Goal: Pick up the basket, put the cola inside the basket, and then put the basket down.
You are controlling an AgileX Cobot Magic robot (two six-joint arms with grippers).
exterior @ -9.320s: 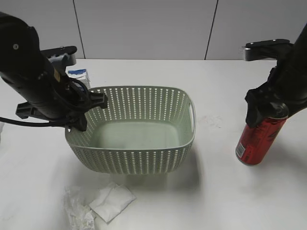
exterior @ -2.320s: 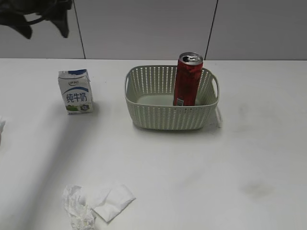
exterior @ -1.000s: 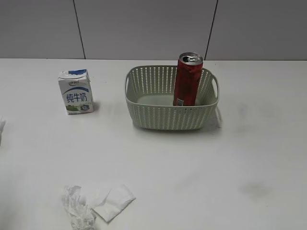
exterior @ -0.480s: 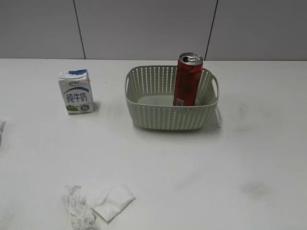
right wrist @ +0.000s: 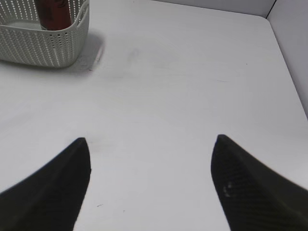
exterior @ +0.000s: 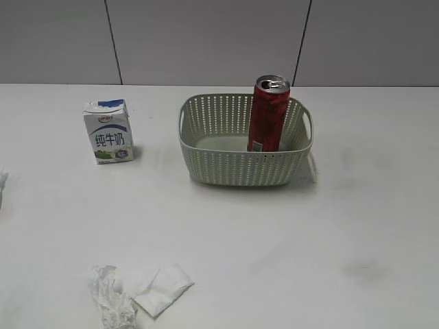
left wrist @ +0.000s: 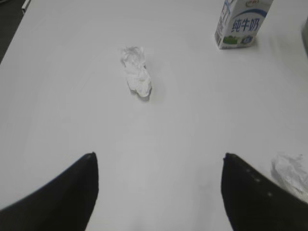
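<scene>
The pale green basket (exterior: 240, 164) stands on the white table at centre back. The red cola can (exterior: 268, 113) stands upright inside it, toward its right side. Both show at the top left of the right wrist view: the basket (right wrist: 45, 45) and the lower part of the can (right wrist: 54, 13). Neither arm shows in the exterior view. My left gripper (left wrist: 159, 156) is open and empty above bare table. My right gripper (right wrist: 150, 139) is open and empty above bare table, well apart from the basket.
A white-and-blue milk carton (exterior: 108, 131) stands left of the basket, also in the left wrist view (left wrist: 240, 24). Crumpled white wrappers (exterior: 137, 291) lie at the front left; another lies in the left wrist view (left wrist: 136, 77). The table's right edge (right wrist: 288, 62) meets a wall.
Since 9.3 s ago the basket was set down at centre back with the can inside, and both arms withdrew from the exterior view. Nothing on the table has moved in the last second.
</scene>
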